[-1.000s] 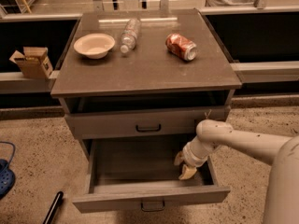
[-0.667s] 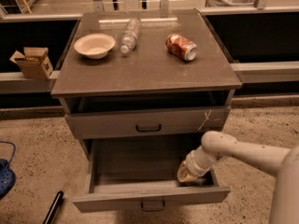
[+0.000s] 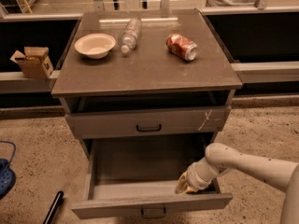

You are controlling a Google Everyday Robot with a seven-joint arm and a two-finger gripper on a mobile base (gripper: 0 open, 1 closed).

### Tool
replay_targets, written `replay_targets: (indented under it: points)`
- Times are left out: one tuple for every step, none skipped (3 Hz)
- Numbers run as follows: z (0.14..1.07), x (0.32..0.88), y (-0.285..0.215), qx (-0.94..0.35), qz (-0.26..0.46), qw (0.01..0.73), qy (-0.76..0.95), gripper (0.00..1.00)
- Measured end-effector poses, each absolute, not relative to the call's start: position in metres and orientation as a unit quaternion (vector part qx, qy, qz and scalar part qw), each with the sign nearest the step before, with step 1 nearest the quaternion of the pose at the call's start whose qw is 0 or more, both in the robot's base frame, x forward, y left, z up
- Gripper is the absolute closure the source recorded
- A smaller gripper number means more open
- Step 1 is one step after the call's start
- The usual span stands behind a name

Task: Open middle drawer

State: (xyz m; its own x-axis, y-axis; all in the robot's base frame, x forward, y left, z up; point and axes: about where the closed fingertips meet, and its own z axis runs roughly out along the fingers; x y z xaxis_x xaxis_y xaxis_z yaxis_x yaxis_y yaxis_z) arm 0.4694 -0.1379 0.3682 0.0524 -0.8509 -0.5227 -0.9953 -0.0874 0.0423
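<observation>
Wide grey middle drawer (image 3: 112, 206) stands open, end effector (image 3: 186, 185) inside its front-right corner, grip indiscernible; next move: lift clear.

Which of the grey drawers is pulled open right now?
The plain-fronted grey drawer with the small black handle, below the scratched grey drawer front, which is pushed in. It juts out, interior showing, with the claw inside its front right corner.

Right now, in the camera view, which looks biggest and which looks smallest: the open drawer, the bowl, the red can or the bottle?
1. The middle drawer, open, with the gripper inside near its front right corner.
2. The bowl.
3. The bottle and the red can look about alike, so I won't rank them.
</observation>
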Motion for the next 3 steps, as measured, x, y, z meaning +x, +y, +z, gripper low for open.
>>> replay_targets:
  points:
    - [0.379,0.452,-0.137,-0.711,0.232,0.158,0.644,0.23]
    - [0.392,0.438,-0.132,-0.722,0.254,0.146,0.627,0.01]
    - [0.421,0.438,-0.135,-0.732,0.249,0.144,0.618,0.00]
